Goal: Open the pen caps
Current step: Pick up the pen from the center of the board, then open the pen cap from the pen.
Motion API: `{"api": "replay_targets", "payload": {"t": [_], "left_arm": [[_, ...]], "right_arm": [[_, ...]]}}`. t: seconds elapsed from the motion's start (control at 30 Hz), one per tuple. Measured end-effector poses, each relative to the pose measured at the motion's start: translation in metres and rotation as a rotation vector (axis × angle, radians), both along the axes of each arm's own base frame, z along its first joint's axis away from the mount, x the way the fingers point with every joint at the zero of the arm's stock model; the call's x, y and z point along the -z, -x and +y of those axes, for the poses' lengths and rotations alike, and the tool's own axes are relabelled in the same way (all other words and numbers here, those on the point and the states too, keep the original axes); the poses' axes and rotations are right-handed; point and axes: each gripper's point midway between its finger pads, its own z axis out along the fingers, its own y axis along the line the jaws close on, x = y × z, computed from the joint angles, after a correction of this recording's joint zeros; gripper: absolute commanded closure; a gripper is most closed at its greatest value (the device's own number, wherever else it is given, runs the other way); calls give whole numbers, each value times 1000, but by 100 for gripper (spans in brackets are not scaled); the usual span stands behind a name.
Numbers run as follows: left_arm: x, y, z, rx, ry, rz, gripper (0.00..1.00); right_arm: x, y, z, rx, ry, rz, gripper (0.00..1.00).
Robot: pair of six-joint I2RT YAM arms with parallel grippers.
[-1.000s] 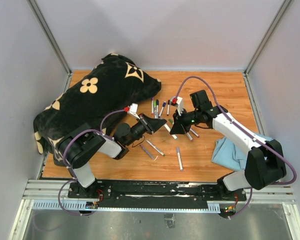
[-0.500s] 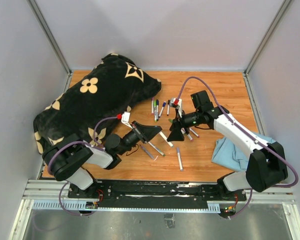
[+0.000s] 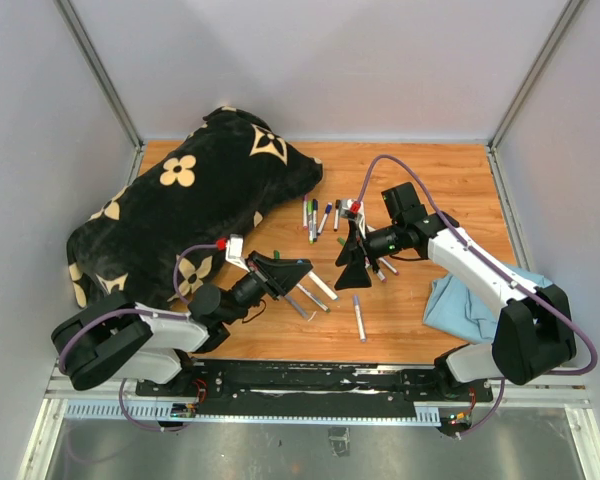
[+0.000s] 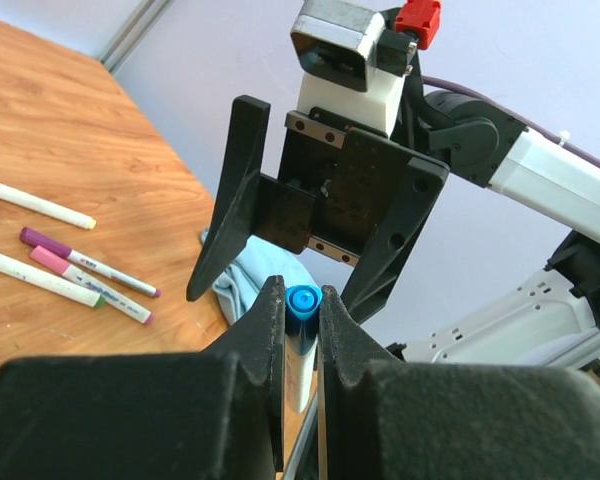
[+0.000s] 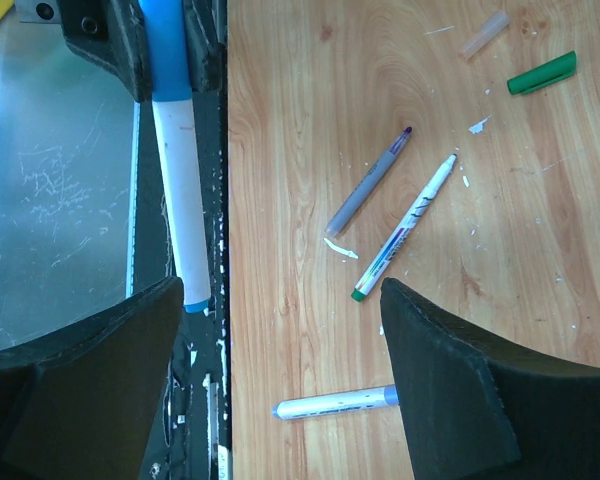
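My left gripper [image 3: 302, 270] is shut on a marker's blue cap [image 4: 303, 303], which is pinched between its jaws. The marker's white barrel [image 5: 178, 190] sticks out toward my right gripper [image 3: 352, 264] and ends in a small blue tip. The right gripper [image 5: 280, 290] stands wide open just beyond that end and touches nothing. Several capped markers [image 3: 316, 215] lie in a cluster on the wood behind the grippers. A loose green cap [image 5: 542, 73], an uncapped grey marker [image 5: 368, 190], a green-ended white marker [image 5: 405, 228] and a bluish marker [image 5: 335, 403] lie below the right gripper.
A black cushion with beige flowers [image 3: 180, 205] fills the back left of the table. A light blue cloth [image 3: 468, 305] lies at the right front. More markers [image 3: 310, 298] rest under the left gripper, one [image 3: 359, 318] lies nearer the front rail. Walls close in on three sides.
The right gripper went from shut to wide open and let go of the marker. The left gripper drew back to the left and toward the near edge with the marker still in it.
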Motion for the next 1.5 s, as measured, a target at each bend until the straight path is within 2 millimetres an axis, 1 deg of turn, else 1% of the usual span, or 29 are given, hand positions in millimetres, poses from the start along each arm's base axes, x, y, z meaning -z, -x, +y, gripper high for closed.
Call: {"api": "replay_targets", "payload": {"t": [0.17,0.4,0.77,0.97,1.3,1.5], "left_arm": [[-5,4,3,-16,6,-22,100],[5,1,9,-48,-11,-4,100],[9,-1,12,-67,-13,8,100],[11,-2,13,-75,-12,16,100],[11,-5,15,-90,-3,31,100],[19,-6,13,-87,-12,56,100]], "right_arm": [[-1,2,1,-8,-8,5,19],[-3,1,4,-6,-18,5,19],[-2,-1,8,7,-20,8,19],[7,-4,7,39,5,21,19],[10,-3,13,50,29,11,19],[14,-12,13,99,50,8,20]]}}
